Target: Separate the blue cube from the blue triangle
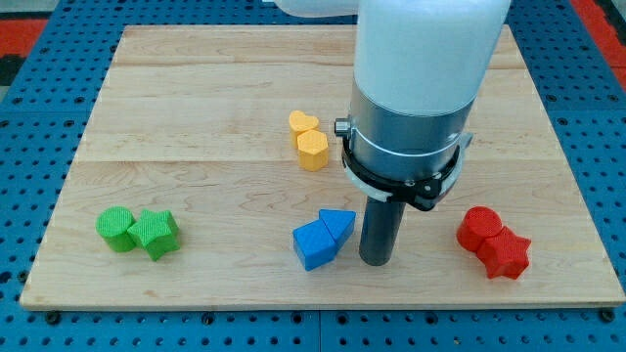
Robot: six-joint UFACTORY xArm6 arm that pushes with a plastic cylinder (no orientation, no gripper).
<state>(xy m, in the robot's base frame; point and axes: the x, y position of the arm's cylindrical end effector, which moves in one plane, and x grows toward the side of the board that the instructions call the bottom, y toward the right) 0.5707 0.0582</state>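
The blue cube (314, 245) sits on the wooden board (196, 108) at the view's bottom centre. The blue triangle (338, 224) touches the cube's upper right side. My tip (376, 262) is just to the right of both blue blocks, close to the triangle, with a thin gap showing. The arm's white and grey body (416, 88) rises above it and hides part of the board behind.
Two yellow blocks (309, 140) touch each other above the blue pair. Two green blocks (139, 232) sit at the view's bottom left. Two red blocks (493, 242) sit at the bottom right, near the board's edge.
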